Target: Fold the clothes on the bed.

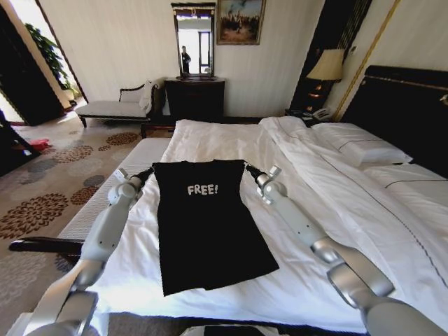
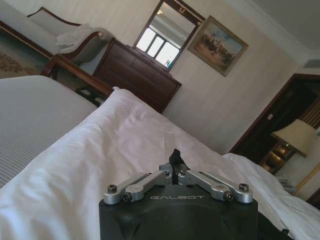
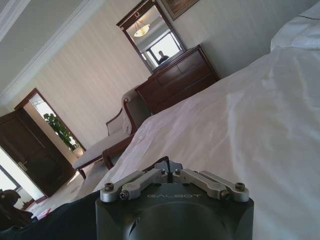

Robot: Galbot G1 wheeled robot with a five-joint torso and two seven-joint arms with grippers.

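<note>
- Reaching in from the left, left gripper pinching shut on the far-left top corner of the black T-shirt
- Top part held up off the white bed, lower part lying on it, "FREE!" facing up, long axis running from the grippers back toward the robot
- Reaching in from the right, right gripper clamping the opposite top corner, both arms equally near

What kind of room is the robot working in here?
Most likely a hotel bedroom: a large bed with white linen, a dark dresser under a mirror, and a lit bedside lamp.
</note>
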